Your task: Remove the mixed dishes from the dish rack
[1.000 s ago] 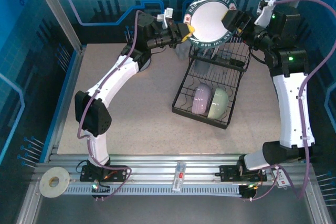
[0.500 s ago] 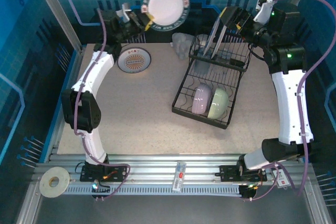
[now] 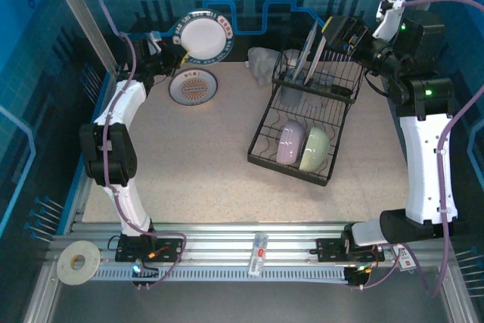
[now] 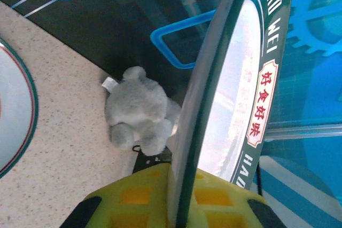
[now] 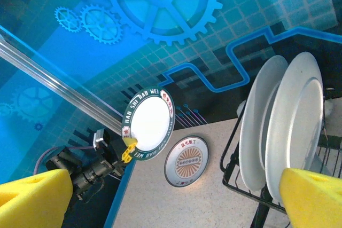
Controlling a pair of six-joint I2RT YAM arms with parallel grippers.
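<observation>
Pinching an upright plate [image 3: 202, 35] by its rim, the left tool [image 3: 175, 48] has a flat plate [image 3: 193, 85] on the surface [image 3: 197, 164] near it; the right tool [image 3: 342, 34], spread wide, hangs beside racked plates [image 3: 310, 49].

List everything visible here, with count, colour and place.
green-rimmed white round plate: one, held in the air, far left
patterned round plate: one, green rim, flat on beige table, far left
white round plates: at least two, upright in rack's far slots
black wire dish rack: one, right of centre
lavender bowl: one, rack's near part
pale green bowl: one, beside it
grey plush toy: one, left of rack, far edge
white tape roll: one, metal frame, near left
left gripper: shut on green-rimmed plate
right gripper: open, near upright plates
</observation>
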